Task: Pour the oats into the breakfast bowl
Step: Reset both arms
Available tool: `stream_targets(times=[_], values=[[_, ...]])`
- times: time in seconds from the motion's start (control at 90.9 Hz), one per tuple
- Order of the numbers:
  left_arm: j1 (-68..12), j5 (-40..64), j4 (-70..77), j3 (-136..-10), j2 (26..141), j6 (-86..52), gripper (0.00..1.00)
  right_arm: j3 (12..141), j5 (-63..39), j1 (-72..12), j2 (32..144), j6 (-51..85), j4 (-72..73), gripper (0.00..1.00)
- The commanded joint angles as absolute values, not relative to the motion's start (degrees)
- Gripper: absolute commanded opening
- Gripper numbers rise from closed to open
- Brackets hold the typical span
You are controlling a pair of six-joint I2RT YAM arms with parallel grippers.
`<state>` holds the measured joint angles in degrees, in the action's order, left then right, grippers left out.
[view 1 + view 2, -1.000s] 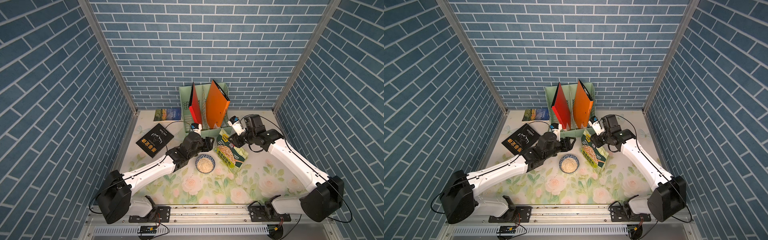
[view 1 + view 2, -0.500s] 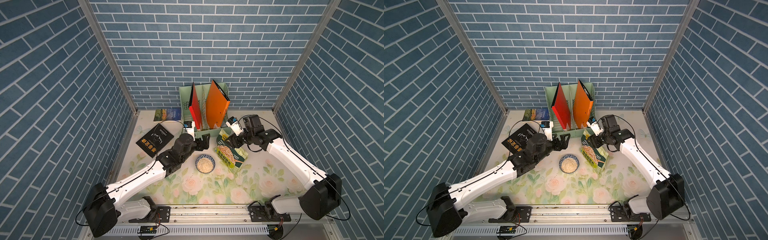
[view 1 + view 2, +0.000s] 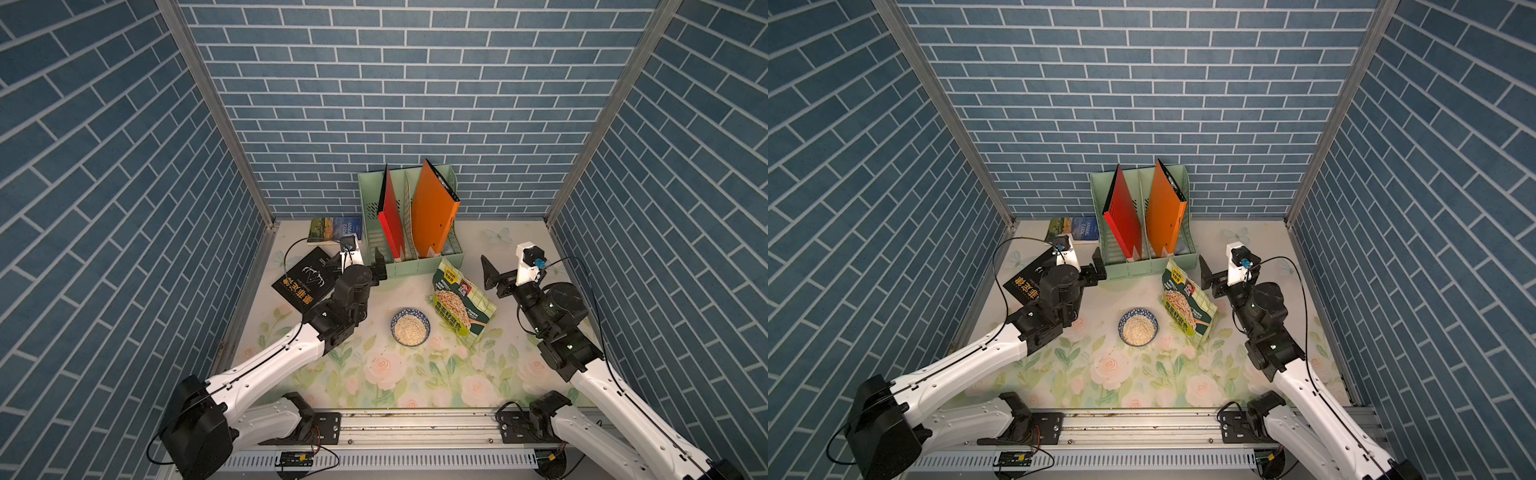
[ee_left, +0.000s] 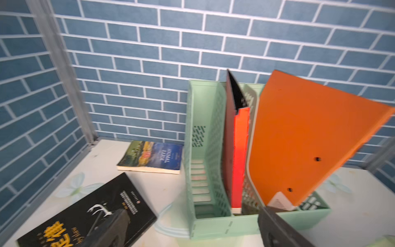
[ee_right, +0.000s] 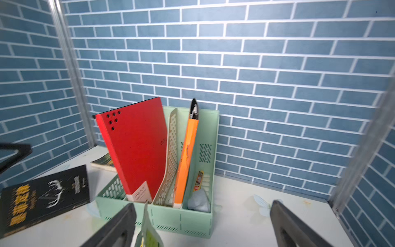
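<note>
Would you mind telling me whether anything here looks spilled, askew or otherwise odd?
Nothing looks spilled: the oats lie inside the breakfast bowl, with the pouch standing beside it. Only the red folder and orange folder lean askew in the green rack, and a crumpled white scrap sits in its end slot.

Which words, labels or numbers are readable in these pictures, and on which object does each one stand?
"ANIMAL FARM": on the cover of the blue book, which lies flat.
Black book: a large yellow Chinese title, too blurred to read with certainty.
Oats pouch: printed Chinese text, too small to read.
Red folder: a faint embossed mark, unreadable.
</note>
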<state>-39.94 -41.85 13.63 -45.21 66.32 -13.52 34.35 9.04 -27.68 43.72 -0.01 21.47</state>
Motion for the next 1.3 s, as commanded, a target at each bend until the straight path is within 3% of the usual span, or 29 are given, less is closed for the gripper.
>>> stream_targets(times=[0.0,0.099,0.231,0.33,0.572,0.902,1.056,1.287], values=[[-36.67,-50.30,23.81,-39.70,66.59,-7.18,1.00,32.77,26.65,-27.16,44.45,-2.75,33.40,1.00],[-32.54,-50.46,27.60,-36.16,67.25,-6.89,1.00,29.04,33.36,-23.44,47.27,-2.02,36.94,1.00],[-26.83,-50.10,24.92,-34.89,69.50,-8.92,1.00,23.43,22.37,-12.42,50.38,6.82,39.93,0.99],[-24.43,-48.07,28.04,-32.28,69.51,-6.57,1.00,20.35,21.79,-9.52,55.72,6.05,44.21,1.00],[-19.58,-40.77,44.58,-19.56,68.97,-2.83,1.00,15.90,22.16,-7.75,68.43,2.57,52.13,1.00],[-14.42,-35.81,59.82,-13.54,76.68,-3.88,1.00,12.73,19.27,-7.12,78.41,0.19,64.54,1.00],[-11.94,-31.13,59.54,-15.34,78.96,-2.52,1.00,7.24,15.81,-6.77,88.15,-2.31,85.41,1.00],[-8.20,-24.70,83.09,-7.01,85.19,-0.14,1.00,10.92,10.55,-5.34,87.49,-2.15,76.42,1.00]])
